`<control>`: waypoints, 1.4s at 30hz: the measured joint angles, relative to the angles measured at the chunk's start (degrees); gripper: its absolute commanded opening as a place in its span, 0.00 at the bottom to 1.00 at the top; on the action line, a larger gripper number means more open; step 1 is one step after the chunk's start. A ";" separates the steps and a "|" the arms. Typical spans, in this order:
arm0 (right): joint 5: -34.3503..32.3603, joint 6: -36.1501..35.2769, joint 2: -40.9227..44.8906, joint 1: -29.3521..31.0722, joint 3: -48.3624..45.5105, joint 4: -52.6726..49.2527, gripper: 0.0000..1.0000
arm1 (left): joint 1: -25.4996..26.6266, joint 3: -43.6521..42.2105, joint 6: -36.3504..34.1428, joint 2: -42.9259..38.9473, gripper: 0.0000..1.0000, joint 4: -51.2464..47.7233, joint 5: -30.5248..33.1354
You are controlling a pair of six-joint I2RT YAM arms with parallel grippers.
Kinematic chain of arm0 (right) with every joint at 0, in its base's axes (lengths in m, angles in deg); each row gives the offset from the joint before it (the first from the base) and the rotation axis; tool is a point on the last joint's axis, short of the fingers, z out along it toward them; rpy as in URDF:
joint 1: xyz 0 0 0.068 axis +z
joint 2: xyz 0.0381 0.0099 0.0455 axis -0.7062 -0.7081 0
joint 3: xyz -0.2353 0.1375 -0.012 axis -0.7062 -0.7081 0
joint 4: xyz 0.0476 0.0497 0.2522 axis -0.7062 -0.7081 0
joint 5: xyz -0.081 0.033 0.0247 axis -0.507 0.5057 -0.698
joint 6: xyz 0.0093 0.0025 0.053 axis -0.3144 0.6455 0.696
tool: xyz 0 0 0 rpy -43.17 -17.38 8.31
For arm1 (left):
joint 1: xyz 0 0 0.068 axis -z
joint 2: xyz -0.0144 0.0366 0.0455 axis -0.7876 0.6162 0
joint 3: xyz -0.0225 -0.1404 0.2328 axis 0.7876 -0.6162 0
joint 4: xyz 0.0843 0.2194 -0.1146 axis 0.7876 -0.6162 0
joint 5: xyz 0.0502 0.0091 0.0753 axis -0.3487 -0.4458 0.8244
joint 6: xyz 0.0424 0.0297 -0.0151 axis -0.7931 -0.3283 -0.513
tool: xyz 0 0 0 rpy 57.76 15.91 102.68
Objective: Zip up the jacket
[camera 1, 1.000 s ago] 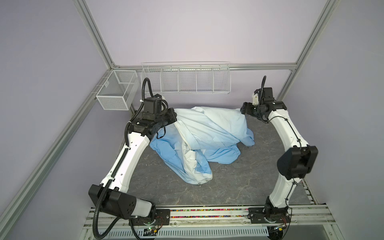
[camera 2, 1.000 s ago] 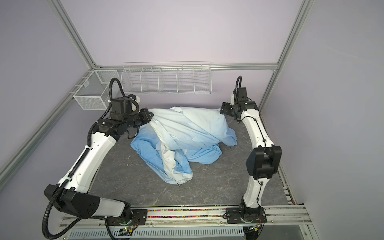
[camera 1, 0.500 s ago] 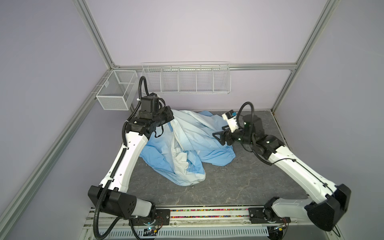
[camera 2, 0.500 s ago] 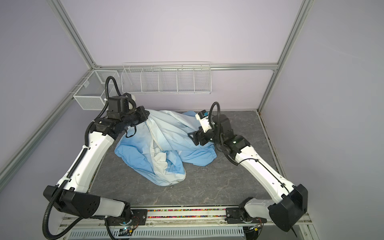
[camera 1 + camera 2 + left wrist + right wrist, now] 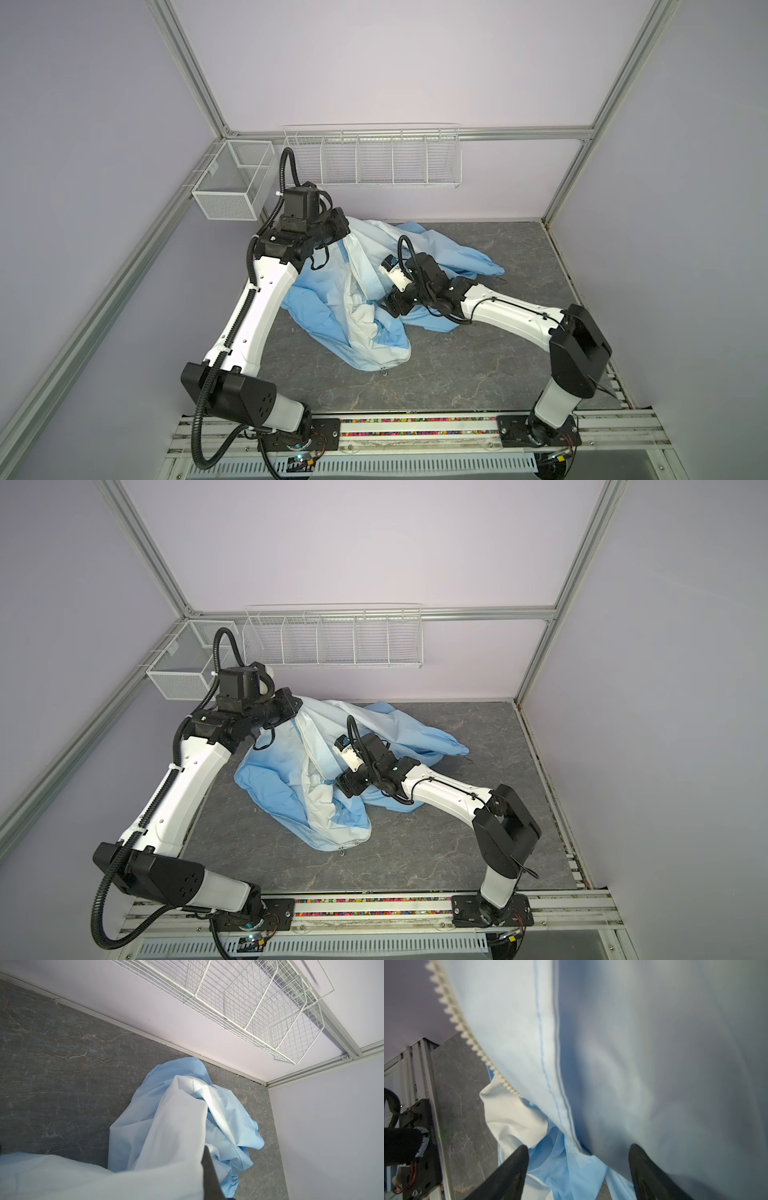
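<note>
The jacket (image 5: 328,316) lies crumpled mid-frame on the grey table (image 5: 478,365). The left gripper (image 5: 344,233) is clenched on the jacket's raised edge, I'd guess to hang the zipper (image 5: 475,1048) straight. The right gripper (image 5: 578,1147), jaws spread and empty, noses toward that edge. The wire rack (image 5: 374,166), upper centre, and the mesh basket (image 5: 226,203), upper left, show nothing inside.

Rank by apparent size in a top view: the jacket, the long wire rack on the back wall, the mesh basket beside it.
1. jacket, the widest spread.
2. wire rack, long but shallow.
3. mesh basket, clearly smallest.
Rack and basket hang above the table, so real sizes may differ.
</note>
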 measured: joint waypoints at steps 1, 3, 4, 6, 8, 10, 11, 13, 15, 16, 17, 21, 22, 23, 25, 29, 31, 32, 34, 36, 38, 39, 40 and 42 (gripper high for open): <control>-0.35 0.09 -0.94 0.00 0.92 0.44 0.70 | 0.00 0.07 0.02 0.00 0.00 -0.09 -0.04; -0.68 0.50 -2.54 0.00 2.54 1.05 0.57 | 0.00 0.26 0.00 0.00 0.00 -0.31 -0.13; -0.70 0.68 -3.32 0.00 3.37 1.22 0.48 | 0.00 0.37 0.00 0.00 0.00 -0.31 -0.15; -0.52 0.98 -4.59 0.00 4.74 1.38 0.31 | 0.00 0.70 0.00 0.00 0.00 -0.44 -0.17; -0.46 1.51 -5.07 0.02 5.31 1.44 0.18 | -0.02 1.16 -0.02 0.00 0.00 -0.68 -0.17; -1.09 1.42 -5.03 0.07 5.62 1.40 0.10 | -0.04 1.86 -0.04 0.02 0.00 -0.92 -0.17; -1.51 1.62 -4.92 0.07 5.70 1.38 0.07 | -0.07 2.32 -0.07 0.07 0.00 -1.07 -0.20; -2.56 1.09 -3.67 -0.04 5.73 0.48 0.07 | -0.04 3.39 -0.28 0.26 0.00 -1.25 -0.39; -3.34 0.72 -1.49 -0.44 5.75 -1.57 0.07 | -0.07 4.61 -0.52 0.66 0.00 -1.29 -0.70; -3.56 0.39 0.31 -1.01 5.75 -3.10 0.07 | -0.07 5.57 -0.57 1.01 0.00 -1.31 -1.09; -3.74 0.04 2.19 -1.70 5.88 -4.76 0.07 | -0.07 6.43 -0.59 1.31 0.00 -1.29 -1.44; -3.04 -1.03 9.03 -6.08 9.07 -11.32 0.07 | -0.07 8.81 -0.72 2.23 0.00 -0.79 -2.95; -2.56 -1.40 10.64 -7.37 10.36 -12.85 0.07 | -0.07 9.01 -0.72 2.25 0.00 -0.59 -3.43; -1.99 -1.81 12.28 -8.61 11.78 -14.53 0.07 | -0.07 9.01 -0.70 2.25 0.00 -0.22 -4.09; -0.92 -2.60 15.06 -10.27 13.90 -17.18 0.07 | 0.07 9.03 -0.66 2.25 0.00 0.63 -5.38; 2.32 -4.13 20.52 -10.60 15.58 -21.94 0.07 | 1.77 9.40 -0.72 2.25 0.00 2.14 -8.09; 3.78 -4.61 22.91 -10.58 15.61 -24.35 0.07 | 3.30 10.19 -0.96 2.25 0.00 2.21 -8.70; 4.52 -4.85 24.00 -10.69 15.61 -25.42 0.07 | 4.15 10.62 -1.16 2.19 0.00 2.32 -8.90; 5.92 -5.51 25.92 -10.93 15.58 -26.99 0.07 | 5.55 10.88 -1.40 1.66 0.00 2.60 -9.07; 7.37 -6.40 27.41 -11.21 15.52 -28.17 0.07 | 6.21 10.10 -1.42 0.52 0.00 3.17 -9.11; 9.35 -7.41 27.85 -11.58 15.23 -28.76 0.07 | 6.45 7.61 -1.60 -1.51 0.00 3.74 -8.61; 10.36 -7.78 27.52 -11.72 15.08 -29.03 0.07 | 6.45 6.34 -1.68 -2.36 0.00 3.87 -8.13; 11.80 -8.22 26.49 -11.93 14.93 -29.64 0.07 | 6.43 4.63 -1.88 -3.32 0.00 4.07 -7.23; 14.91 -9.05 23.04 -12.15 14.95 -30.86 0.07 | 6.25 2.16 -2.64 -4.02 0.00 4.37 -5.33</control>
